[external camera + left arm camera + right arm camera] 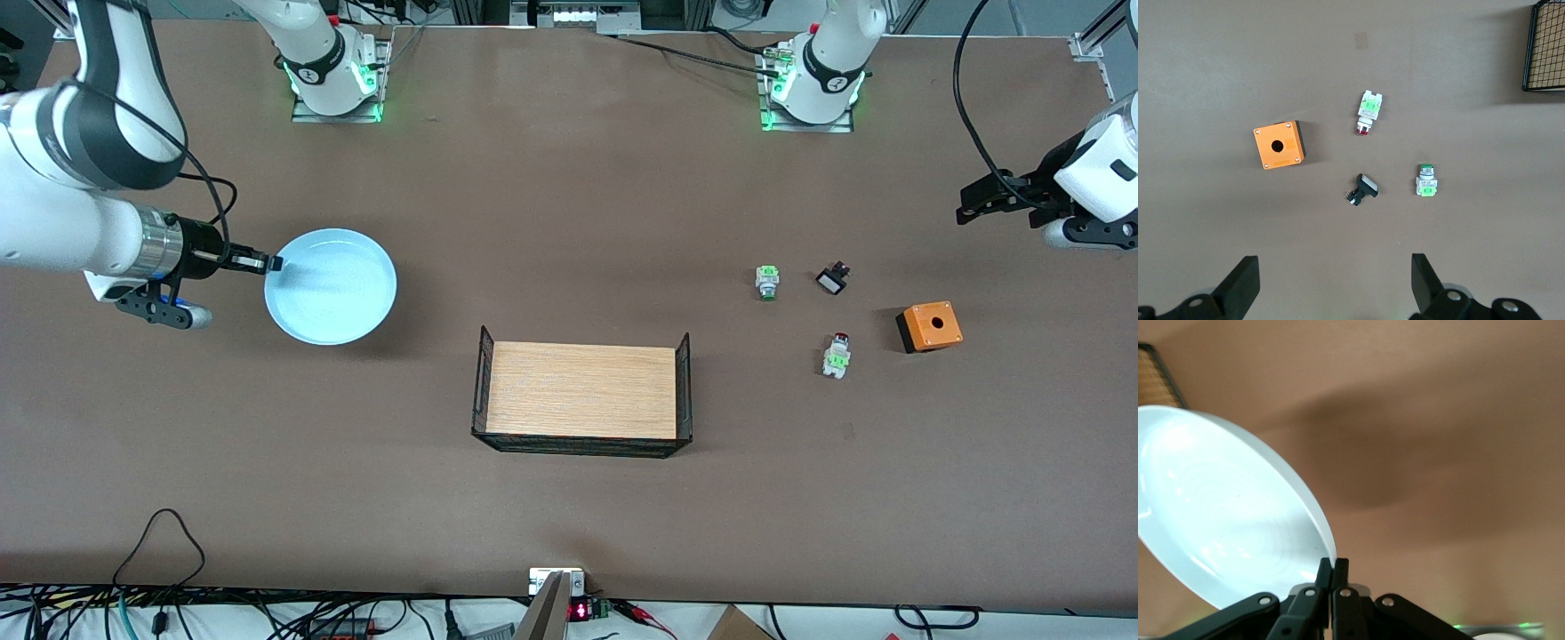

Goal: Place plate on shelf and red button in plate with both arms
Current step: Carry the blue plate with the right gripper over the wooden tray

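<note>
So from where I'm sitting, the bench (pixel 569 204) is mostly bare brown with the wire-sided wooden tray (pixel 582 391) in the middle, nearer the front camera than everything else.

The plate (pixel 331 285) is at the right arm's end, and the right end effector (pixel 267 263) has its fingers pinched tight on the rim. In the right wrist view the plate (pixel 1225 513) looks tilted, with a shadow on the bench under it, so I'd guess it's lifted. It's rigid and glossy, so I reckon slippery, and a thin rim pinch on something that wide will want to pivot. I'd move slowly and keep it level-ish.

The left end effector (pixel 978 200) hangs wide open and empty over the left arm's end of the bench, near the small parts.

Orange box (pixel 929 326) sits beside the red button (pixel 836 355), which lies on its side, nearer the camera than the green-capped unit (pixel 767 282) and a little black switch (pixel 832 279). The red button (pixel 1368 112) is tiny and light, probably hard plastic; I'd grab across the white-green body, not the cap.
</note>
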`<state>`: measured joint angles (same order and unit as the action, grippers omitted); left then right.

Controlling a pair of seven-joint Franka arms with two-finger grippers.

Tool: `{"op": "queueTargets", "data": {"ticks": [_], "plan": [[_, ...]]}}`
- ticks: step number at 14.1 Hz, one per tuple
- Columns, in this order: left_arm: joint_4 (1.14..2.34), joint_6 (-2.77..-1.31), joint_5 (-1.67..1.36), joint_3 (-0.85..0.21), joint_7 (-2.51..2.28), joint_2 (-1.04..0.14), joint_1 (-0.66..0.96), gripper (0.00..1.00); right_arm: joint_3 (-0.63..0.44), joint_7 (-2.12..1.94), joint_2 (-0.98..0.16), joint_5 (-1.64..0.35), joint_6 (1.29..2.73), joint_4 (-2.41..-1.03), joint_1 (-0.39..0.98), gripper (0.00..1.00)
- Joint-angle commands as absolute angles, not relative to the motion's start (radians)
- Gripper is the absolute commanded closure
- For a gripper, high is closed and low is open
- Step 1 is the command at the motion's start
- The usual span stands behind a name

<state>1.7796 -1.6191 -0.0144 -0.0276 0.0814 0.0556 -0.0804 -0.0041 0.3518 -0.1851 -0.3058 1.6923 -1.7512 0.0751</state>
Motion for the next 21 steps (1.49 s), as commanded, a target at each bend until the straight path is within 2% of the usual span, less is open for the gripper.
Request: {"op": "queueTargets", "data": {"ticks": [1,10,18,21], "plan": [[1.761,-1.601,-0.028,-0.029,0.084,0.048,-0.087,0.00,0.044,0.536,-0.175,-0.336,1.666,-1.698,0.096,1.00],[1.761,-1.601,-0.028,-0.029,0.086,0.048,-0.087,0.00,0.046,0.922,-0.173,-0.428,1.687,-1.614,0.264,1.00],[1.761,-1.600,-0.026,-0.029,0.086,0.048,-0.095,0.00,0.046,1.133,-0.227,-0.426,1.933,-1.611,0.394,1.00],[1.761,-1.601,-0.026,-0.029,0.086,0.048,-0.095,0.00,0.046,1.196,-0.280,-0.426,1.985,-1.562,0.423,1.00]]}}
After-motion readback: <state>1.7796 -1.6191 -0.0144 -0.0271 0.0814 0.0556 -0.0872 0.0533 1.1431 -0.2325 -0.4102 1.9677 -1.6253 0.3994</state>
